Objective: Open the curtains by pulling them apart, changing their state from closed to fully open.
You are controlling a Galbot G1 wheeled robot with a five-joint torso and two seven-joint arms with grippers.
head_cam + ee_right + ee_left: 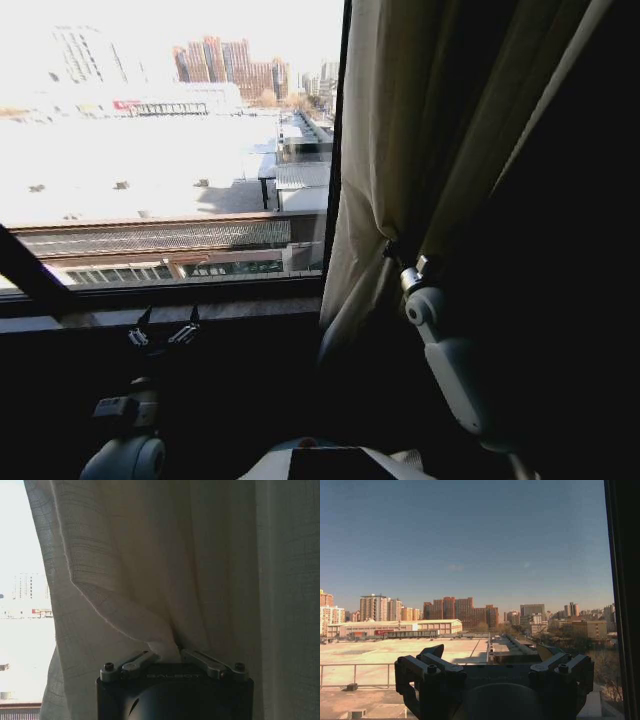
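Curtains (375, 150): sheer off-white pleated fabric, bunched to the right of the dark vertical window frame bar (338, 140), with its inner edge running down just beside that bar. Glass to the left of the bar is uncovered, and rooftops and city towers are visible through it. Right gripper (395, 252) is raised on its white arm, right of the bar, and is pressed into the fabric about level with the lower part of the glass. Right wrist view: right gripper (170, 652) has both fingers (137, 660) angled in toward each other, closed down on a pinched fold of the curtains (160, 570); cloth creases fan up and out from the pinch point, and the fabric edge hangs against bright sky on one side. To the right of the curtains in the head view there is a darker band of cloth and shadow; I cannot tell what it is. Left gripper (163, 336) sits low, left of the bar, near the dark window sill (200, 310), well apart from the curtains. Left wrist view: left gripper (492, 666) faces out through bare glass at the skyline, jaws spread wide, nothing between them, with the frame bar (622, 600) at the edge.
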